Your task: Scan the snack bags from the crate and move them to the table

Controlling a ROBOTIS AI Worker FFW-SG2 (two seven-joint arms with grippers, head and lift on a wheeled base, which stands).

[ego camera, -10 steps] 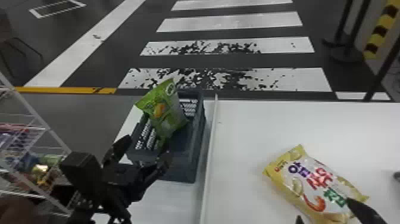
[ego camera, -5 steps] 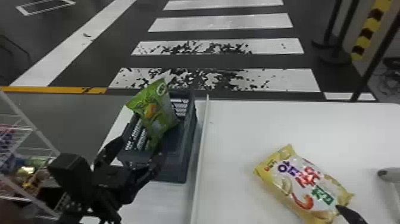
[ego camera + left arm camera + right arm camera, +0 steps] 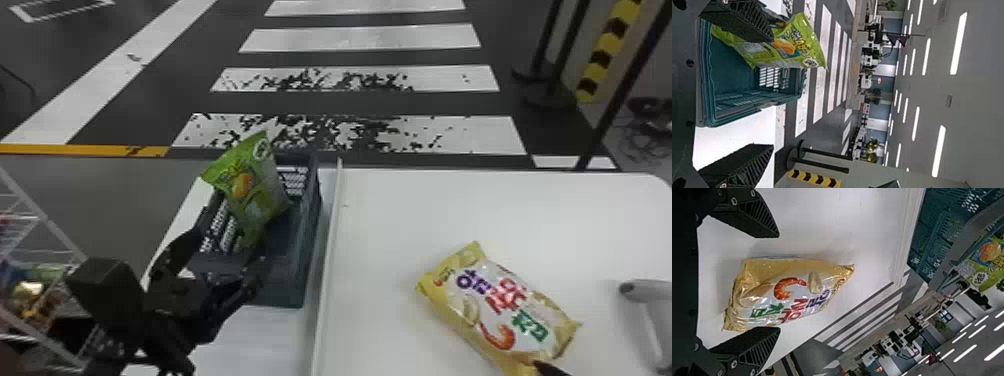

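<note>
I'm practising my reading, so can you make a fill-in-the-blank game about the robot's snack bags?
The snack bag sticking up from the crate is ____.
The yellow bag lies on the white ____.
The gripper near the crate belongs to the robot's ____ arm.

Missing words: green; table; left.

Green snack bag (image 3: 250, 185) tilted, jutting from crate (image 3: 282, 295); yellow snack bag (image 3: 505, 310) face-up on table (image 3: 400, 220).

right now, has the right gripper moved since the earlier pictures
Yes. Judged against the yellow snack bag, the right gripper has shifted down and left in the head view.
</note>
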